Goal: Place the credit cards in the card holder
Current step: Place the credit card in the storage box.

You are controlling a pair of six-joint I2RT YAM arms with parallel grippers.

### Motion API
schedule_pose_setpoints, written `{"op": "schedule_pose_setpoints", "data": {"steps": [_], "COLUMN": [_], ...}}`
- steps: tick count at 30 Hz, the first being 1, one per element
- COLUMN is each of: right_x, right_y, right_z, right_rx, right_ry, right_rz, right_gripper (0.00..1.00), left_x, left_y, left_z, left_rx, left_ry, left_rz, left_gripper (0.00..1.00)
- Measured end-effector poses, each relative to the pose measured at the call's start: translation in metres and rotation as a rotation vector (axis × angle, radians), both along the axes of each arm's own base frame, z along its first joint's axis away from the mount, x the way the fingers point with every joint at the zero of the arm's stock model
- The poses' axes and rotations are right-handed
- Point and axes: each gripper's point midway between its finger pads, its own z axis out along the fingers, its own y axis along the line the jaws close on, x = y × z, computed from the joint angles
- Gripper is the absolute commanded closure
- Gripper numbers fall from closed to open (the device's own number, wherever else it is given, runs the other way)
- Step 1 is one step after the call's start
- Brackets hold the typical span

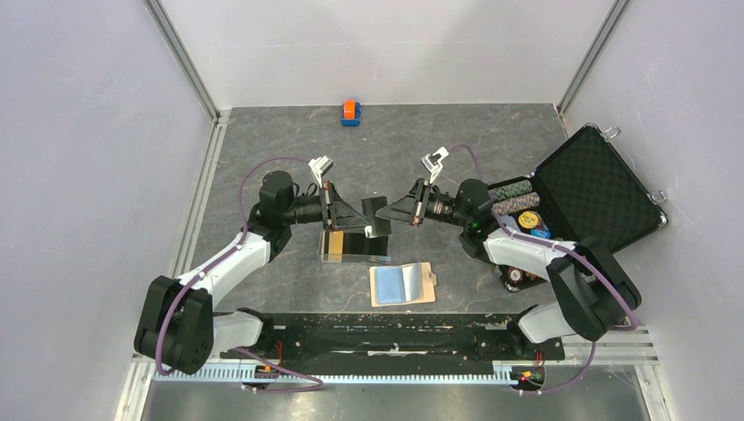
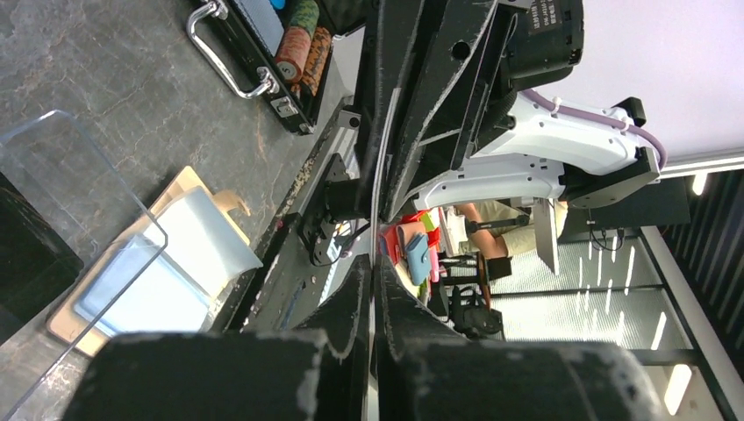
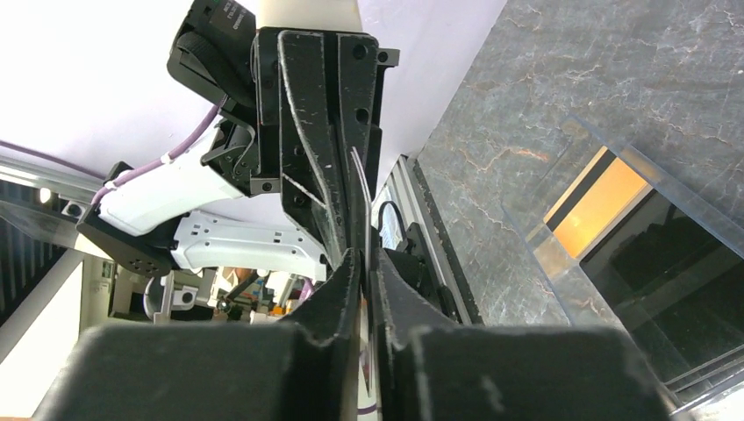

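A black credit card (image 1: 375,210) hangs upright above the middle of the table between my two grippers, which face each other. My left gripper (image 1: 364,213) (image 2: 373,263) is shut on the card's edge (image 2: 379,175). My right gripper (image 1: 391,213) (image 3: 362,254) stands all but shut, with the card's edge (image 3: 361,193) in the narrow gap. Below them, a clear tray (image 1: 355,246) (image 3: 561,254) holds an orange card (image 3: 601,206) and a black one (image 3: 676,281). The tan card holder (image 1: 427,281) (image 2: 189,180) lies nearer the arm bases. A light blue card (image 1: 397,282) lies on or in it.
A big black foam-lined case (image 1: 597,189) stands open at the right, with poker chips (image 1: 513,197) in it. A small orange-and-blue block (image 1: 350,111) sits at the far edge. Grey walls close in the table on three sides.
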Motion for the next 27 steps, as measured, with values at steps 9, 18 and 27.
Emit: {"op": "schedule_pose_setpoints", "data": {"steps": [9,18,27], "right_x": [0.000,-0.003,-0.006], "right_y": [0.000,-0.001,-0.001], "right_z": [0.001,-0.005,0.010], "right_rx": [0.002,-0.003,0.082], "right_ry": [-0.001,0.012,0.023], "right_rz": [0.000,0.001,0.010], "right_gripper": [0.98,1.00,1.00], "left_x": [0.001,0.003,0.006], "left_y": [0.003,0.008,0.011], "left_z": [-0.005,0.000,0.019], "left_rx": [0.044,0.040,-0.076], "left_ry": [0.008,-0.013,-0.038], "left_rz": [0.024,0.043,0.034], "left_gripper": [0.60,0.54,0.61]}}
